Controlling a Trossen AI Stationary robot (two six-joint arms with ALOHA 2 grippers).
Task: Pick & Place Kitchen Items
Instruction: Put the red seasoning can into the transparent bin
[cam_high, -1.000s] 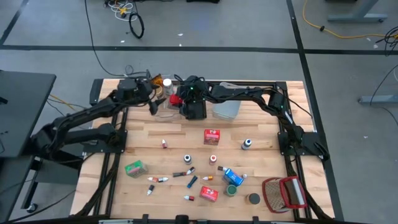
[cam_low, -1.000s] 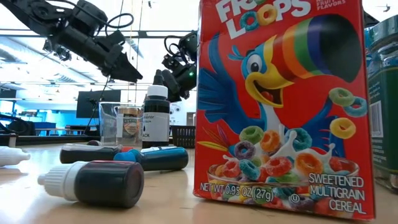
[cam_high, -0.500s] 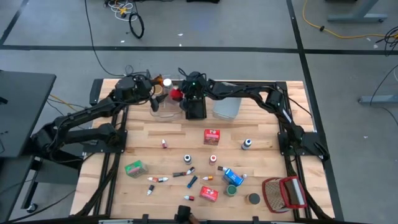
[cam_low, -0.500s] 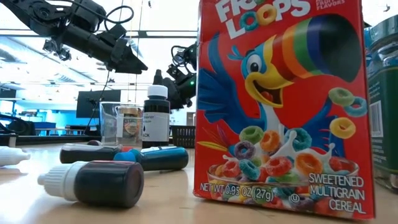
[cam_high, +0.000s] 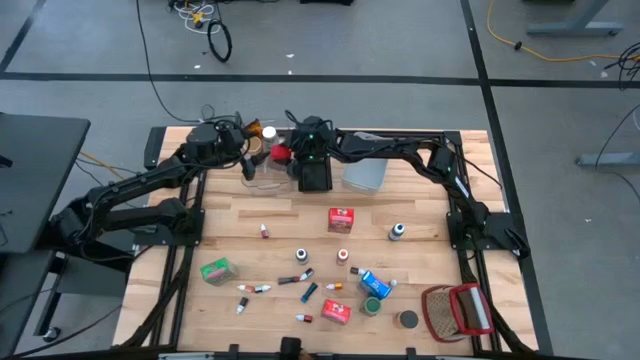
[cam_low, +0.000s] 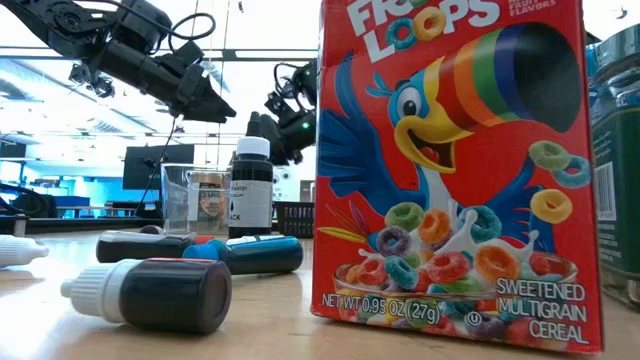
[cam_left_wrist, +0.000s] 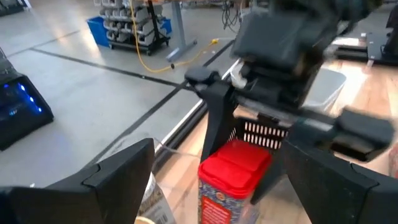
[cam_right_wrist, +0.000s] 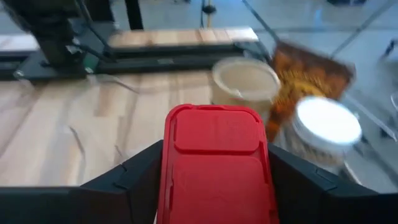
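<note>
My right gripper (cam_high: 292, 155) is shut on a small jar with a red lid (cam_high: 280, 153), at the table's far side by the clear bin (cam_high: 266, 176). The right wrist view shows that lid (cam_right_wrist: 214, 155) between the two fingers. My left gripper (cam_high: 246, 163) hovers open just to the left of the jar, facing it, and touches nothing. In the left wrist view the jar (cam_left_wrist: 233, 177) shows beyond its spread fingers (cam_left_wrist: 121, 171). Other kitchen items lie across the table's middle and near part, among them a red box (cam_high: 341, 219) and a small bottle (cam_high: 398, 232). My right gripper pinches the jar by its red lid (cam_right_wrist: 186, 186), one finger (cam_right_wrist: 134, 183) on each of two opposite sides. The fingers come mostly from the side, tilted slightly down. The jar (cam_left_wrist: 217, 186) hangs upright below them; its bottom is out of view.
A black bin (cam_high: 316, 176) and a grey-blue bin (cam_high: 365, 176) stand right of the clear one. A tan-lidded jar (cam_right_wrist: 245, 81), a white-lidded jar (cam_right_wrist: 326, 127) and an orange packet (cam_right_wrist: 311, 71) sit left of the held jar. A cereal box (cam_low: 450, 170) and tubes (cam_low: 150, 292) lie near; the wire basket (cam_high: 455, 312) stands near right.
My right gripper has carried the red-lidded jar a little toward the table's far edge, still shut on it. My left gripper has shifted slightly toward the jar and stays open.
</note>
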